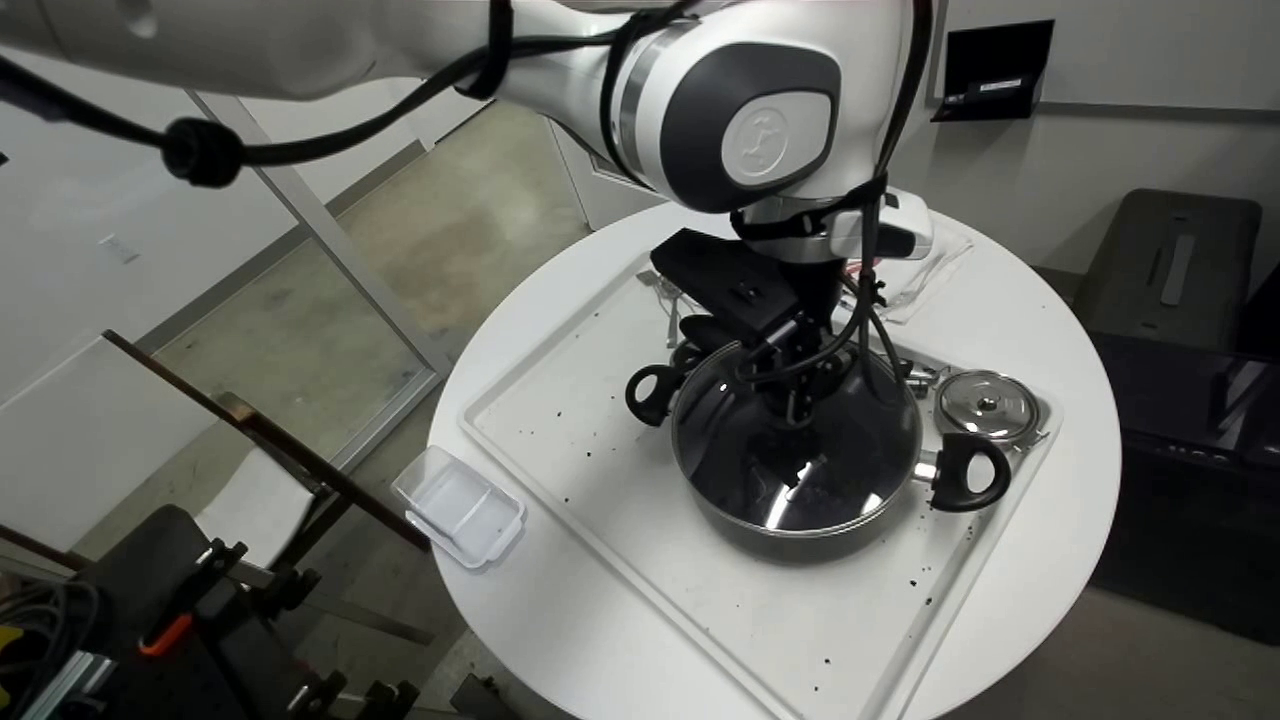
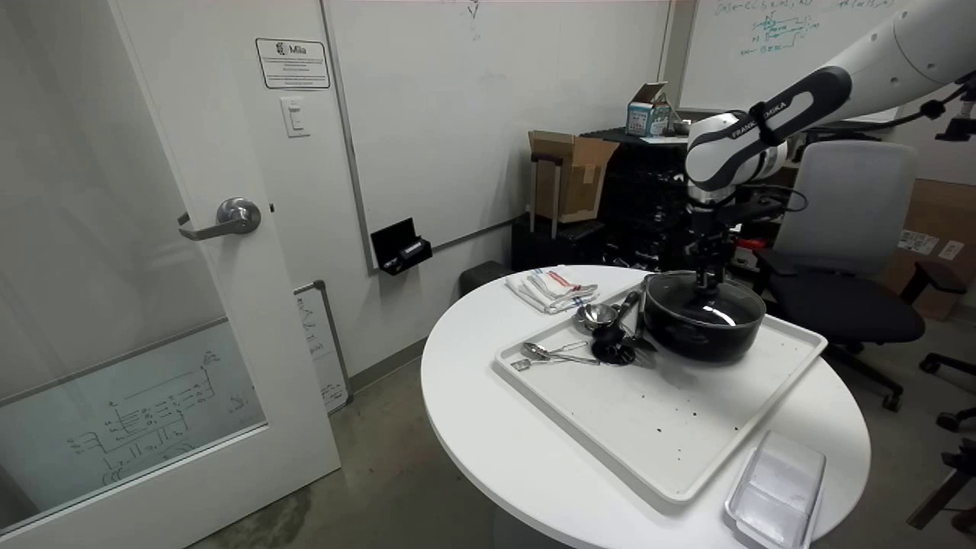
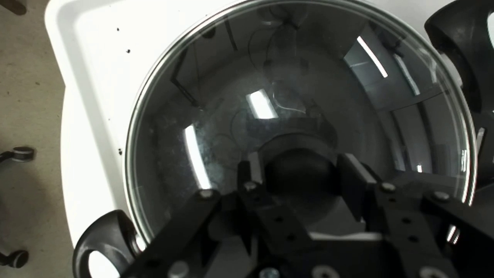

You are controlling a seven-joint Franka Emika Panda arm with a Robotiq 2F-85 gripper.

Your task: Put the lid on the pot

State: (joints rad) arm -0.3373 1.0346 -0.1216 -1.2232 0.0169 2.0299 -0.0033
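Observation:
The round clear glass lid (image 1: 740, 470) with its metal rim lies over the large black pot (image 1: 952, 480); both also show in an exterior view, the lid (image 2: 736, 306) level on the pot (image 2: 694, 337). My gripper (image 1: 795, 412) points down at the lid's centre. In the wrist view the two fingers (image 3: 299, 166) stand close on both sides of the black knob (image 3: 301, 173) and appear shut on it. The rim of the lid (image 3: 231, 85) runs round the pot's opening. A pot handle (image 3: 104, 233) sticks out below left. Whether the rim is fully seated cannot be told.
The pot stands on a white tray (image 1: 600, 460) on a round table. A small steel pot (image 1: 988, 405) sits beside it. Black utensils (image 2: 610, 335) and metal spoons (image 2: 545, 352) lie nearby. A folded cloth (image 2: 553, 288) and a clear plastic container (image 1: 465, 510) are on the table.

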